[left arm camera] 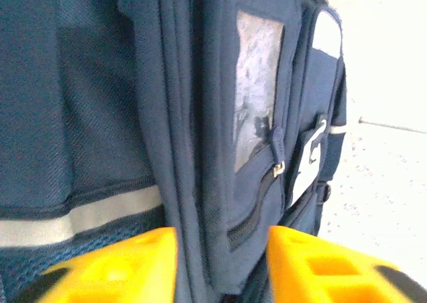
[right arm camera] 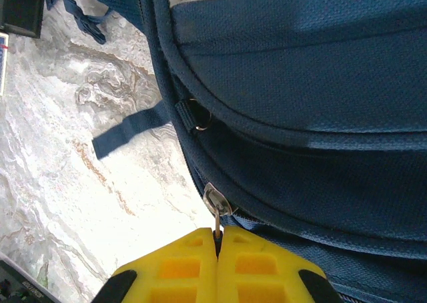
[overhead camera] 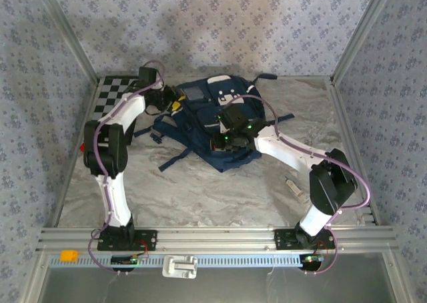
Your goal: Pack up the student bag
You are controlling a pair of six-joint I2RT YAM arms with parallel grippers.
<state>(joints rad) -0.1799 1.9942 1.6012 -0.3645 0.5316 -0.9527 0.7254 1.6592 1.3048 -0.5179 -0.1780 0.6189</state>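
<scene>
The student bag (overhead camera: 200, 126) lies flat at the back middle of the table, navy with white patches and loose straps spread to the left. My left gripper (overhead camera: 175, 107) is at its top left corner. In the left wrist view the yellow fingers (left arm camera: 127, 263) stand apart, open, either side of a loose fold of the bag (left arm camera: 100, 83) beside a front pocket zipper (left arm camera: 257, 203). My right gripper (overhead camera: 223, 140) is at the bag's lower edge. It (right arm camera: 218, 235) is shut on a metal zipper pull (right arm camera: 217, 203) on the bag's (right arm camera: 300, 83) seam.
A checkerboard (overhead camera: 110, 93) lies at the back left. A small clear tube (overhead camera: 293, 185) lies on the marbled table near the right arm. A loose strap (right arm camera: 127, 129) trails on the table (right arm camera: 80, 203). Patterned walls and metal rails close in the sides.
</scene>
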